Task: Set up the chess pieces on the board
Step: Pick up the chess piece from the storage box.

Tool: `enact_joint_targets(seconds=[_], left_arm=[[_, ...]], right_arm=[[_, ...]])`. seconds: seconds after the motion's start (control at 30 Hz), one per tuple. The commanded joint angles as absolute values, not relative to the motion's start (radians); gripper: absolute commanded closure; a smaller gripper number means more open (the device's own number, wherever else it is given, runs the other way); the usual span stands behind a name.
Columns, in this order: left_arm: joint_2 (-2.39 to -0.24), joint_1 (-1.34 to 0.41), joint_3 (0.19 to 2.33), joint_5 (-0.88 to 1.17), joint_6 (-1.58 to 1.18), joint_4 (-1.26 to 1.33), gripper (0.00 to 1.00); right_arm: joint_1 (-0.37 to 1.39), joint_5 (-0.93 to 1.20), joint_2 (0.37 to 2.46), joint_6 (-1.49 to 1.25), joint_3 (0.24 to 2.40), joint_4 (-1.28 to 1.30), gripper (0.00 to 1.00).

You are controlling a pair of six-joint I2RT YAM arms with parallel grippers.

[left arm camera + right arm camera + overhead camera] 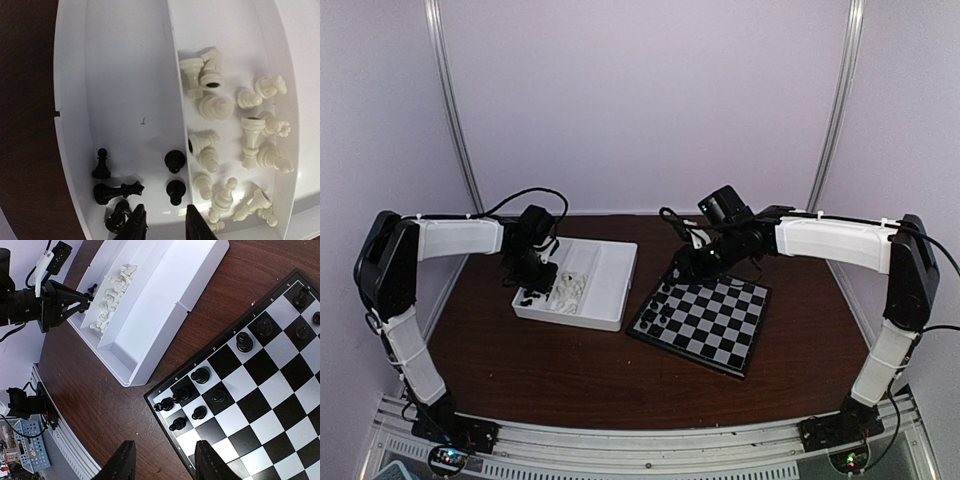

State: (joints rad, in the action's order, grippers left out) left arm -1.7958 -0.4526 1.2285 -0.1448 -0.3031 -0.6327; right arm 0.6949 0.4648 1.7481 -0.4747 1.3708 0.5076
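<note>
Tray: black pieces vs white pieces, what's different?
Count: the black pieces number five; the white pieces are far more.
Place: black sit in the compartment under the left gripper; white in the next one, across the divider.
Pose: black are spread apart, about three upright; white are heaped, mostly toppled and touching.
Shared: both lie in the tray, none gripped.

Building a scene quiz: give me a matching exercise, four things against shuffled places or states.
1 white chess pieces
2 board
3 left gripper
4 right gripper

a open, over the board's edge
b shows only black pieces on it
c lying in one tray compartment
d open, over the tray

Pairs: 1-c, 2-b, 3-d, 4-a.
</note>
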Motion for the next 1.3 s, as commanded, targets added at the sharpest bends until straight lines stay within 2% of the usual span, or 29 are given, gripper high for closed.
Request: enact_joint_targets(seconds=[0.0,0.73,0.83,1.03,1.27], left_arm=[[-1.834,-0.420,1.283,-0.106,-0.296,-0.605,0.72],[-1.948,-0.410,1.360,-0.061,-0.286,-0.620,0.75],[-1.959,-0.410,1.364,-0.048,-0.285,-0.620,0.79],[-1.961,-0.410,1.384,-0.037,-0.283,-0.644,0.94],[-1.897,-0.411,1.440,-0.013,-0.268,-0.740,0.95]], right_arm=[[0.688,0.438,1.729,-0.466,1.358,0.490,0.57],[0.685,0.437,1.737,-0.465,1.354,0.483,0.58],[0.684,0.438,1.736,-0.465,1.355,0.483,0.58],[0.684,0.436,1.736,-0.465,1.353,0.485,0.58],[0.680,0.423,1.733,-0.459,1.351,0.488,0.59]])
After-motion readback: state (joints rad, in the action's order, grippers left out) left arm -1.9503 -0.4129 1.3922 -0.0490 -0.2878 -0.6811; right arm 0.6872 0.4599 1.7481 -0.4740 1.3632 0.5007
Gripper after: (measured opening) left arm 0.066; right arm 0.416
